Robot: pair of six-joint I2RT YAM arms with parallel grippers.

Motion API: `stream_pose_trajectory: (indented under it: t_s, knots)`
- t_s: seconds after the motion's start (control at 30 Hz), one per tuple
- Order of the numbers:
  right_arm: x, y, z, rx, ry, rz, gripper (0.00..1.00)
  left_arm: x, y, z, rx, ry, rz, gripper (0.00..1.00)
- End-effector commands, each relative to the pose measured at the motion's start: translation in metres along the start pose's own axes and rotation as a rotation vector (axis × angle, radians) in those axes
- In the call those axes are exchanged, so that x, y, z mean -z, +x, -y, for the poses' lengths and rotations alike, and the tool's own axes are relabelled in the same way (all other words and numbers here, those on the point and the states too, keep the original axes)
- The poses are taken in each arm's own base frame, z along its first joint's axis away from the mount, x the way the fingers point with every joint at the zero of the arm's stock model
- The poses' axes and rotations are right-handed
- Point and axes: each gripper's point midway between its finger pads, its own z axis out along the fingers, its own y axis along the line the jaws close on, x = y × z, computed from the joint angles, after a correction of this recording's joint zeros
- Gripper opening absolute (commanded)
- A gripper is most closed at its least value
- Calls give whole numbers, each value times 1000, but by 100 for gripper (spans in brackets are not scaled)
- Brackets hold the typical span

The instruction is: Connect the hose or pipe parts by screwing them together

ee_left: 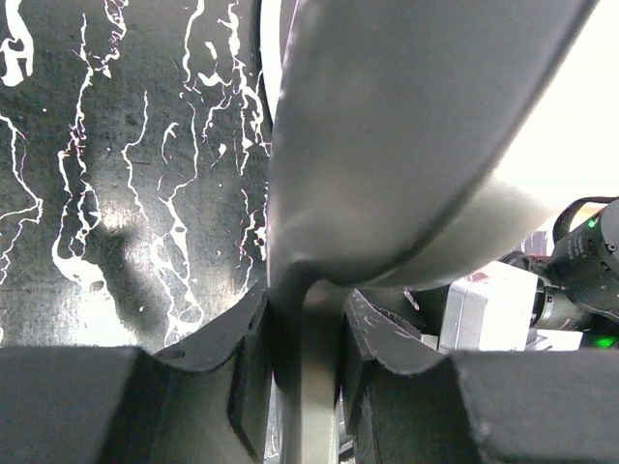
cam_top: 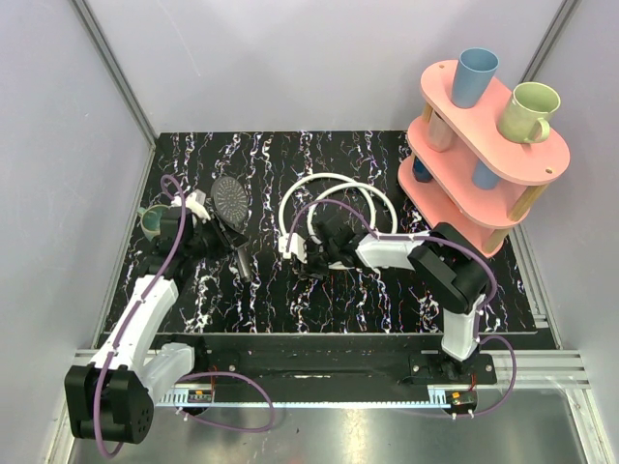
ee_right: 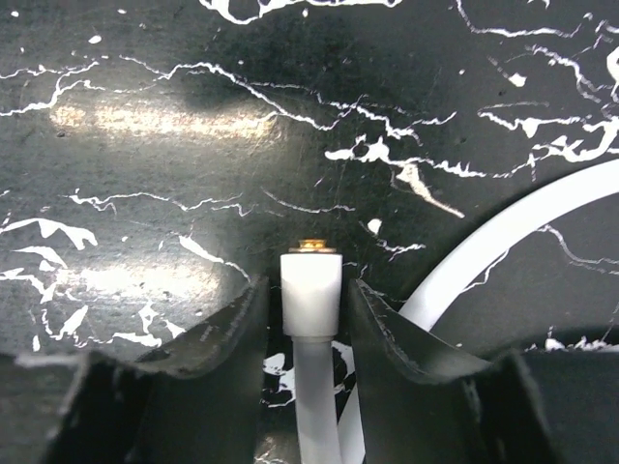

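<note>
The shower head point(cam_top: 230, 198) ran long-axis from far to near across the table point(cam_top: 387, 300). Its round face was at the far end, turned upward, and its handle point(cam_top: 242, 259) slanted toward the near edge and a little to the right. The left gripper point(cam_top: 215, 237) was clenched on it. In the left wrist view both fingers point(ee_left: 247, 372) pressed against the handle point(ee_left: 309, 396) just where it widens into the head point(ee_left: 406, 145), and the head reached out past the fingertips.

The hose point(cam_top: 338, 188) lay in white loops on the table, on the far side of the right gripper point(cam_top: 298, 249). Its end fitting point(cam_top: 286, 244) pointed left toward the handle, near it but apart. In the right wrist view the fitting point(ee_right: 310, 290) sat centred between the fingers point(ee_right: 227, 338), its axis running straight out along them — brass tip foremost, the hose trailing back between the jaws. The fingers stood slightly parted and were not clamped on it; a thin dark gap showed on each side of the fitting. Another stretch of hose point(ee_right: 503, 242) curved past on the right.
</note>
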Motion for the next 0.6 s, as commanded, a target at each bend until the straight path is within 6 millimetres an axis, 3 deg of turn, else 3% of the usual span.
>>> stream_pose_trajectory:
  t_s: [0.0, 0.1, 0.17, 0.33, 0.37, 0.57]
  knots:
    - [-5, -21, 14, 26, 12, 50, 40, 6, -22, 23, -46, 98, 86, 0]
    - [-6, -31, 13, 29, 12, 86, 31, 6, -23, 22, -49, 92, 88, 0]
    - [-5, -42, 12, 36, 16, 124, 30, 6, -22, 22, -45, 92, 86, 0]
    - [7, -76, 28, -16, 133, 278, 21, 3, -20, 23, -8, 107, 76, 0]
    - [8, -73, 22, -32, 127, 296, 21, 2, -18, 23, 2, 108, 69, 0]
    - [25, -100, 15, -22, 147, 409, 17, 2, -24, 30, 17, 138, 84, 0]
